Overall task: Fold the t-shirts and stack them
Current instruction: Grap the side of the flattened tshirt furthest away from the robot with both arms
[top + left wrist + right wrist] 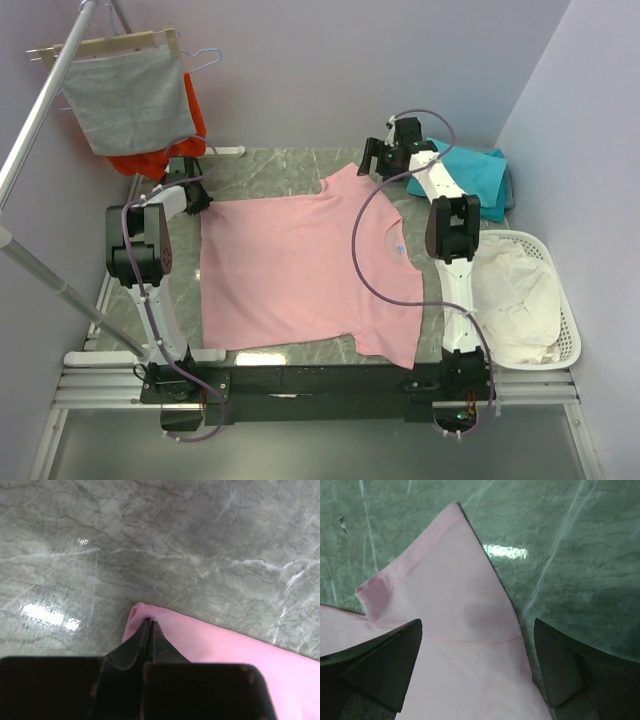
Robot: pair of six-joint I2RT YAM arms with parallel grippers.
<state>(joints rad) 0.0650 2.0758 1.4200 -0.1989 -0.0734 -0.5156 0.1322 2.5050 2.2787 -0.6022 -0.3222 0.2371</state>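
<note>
Far left, back: a grey cloth (128, 95) is hanging from a wooden hanger (105, 45), and an orange-red garment (152, 162) is hanging behind and below it.

Left gripper (197, 197): it is resting low at the far left corner of the pink t-shirt (300, 270). In the left wrist view the left gripper (150, 624) is pinching that corner with its 2 jaws pressed fully together, and the pink t-shirt (225, 650) is bunching up a little around the tips.

Table (270, 165): a grey-green marbled top is bearing the shirt.

Pink t-shirt: it is lying spread flat in the middle of the table, hem toward the left, collar toward the right. A small blue mark (398, 247) is showing at the collar. The near sleeve is reaching the near edge of the table.

Right gripper (377, 160): it is hovering over the far sleeve. In the right wrist view the right gripper (478, 625) is standing wide open with the sleeve of the pink t-shirt (450, 570) lying between its 2 fingers (385, 665); it is gripping nothing.

Teal t-shirts (482, 175): they are lying in a pile at the far right corner, behind the right arm.

Far right: a white basket (566, 305) is holding a crumpled cream cloth (515, 295).
</note>
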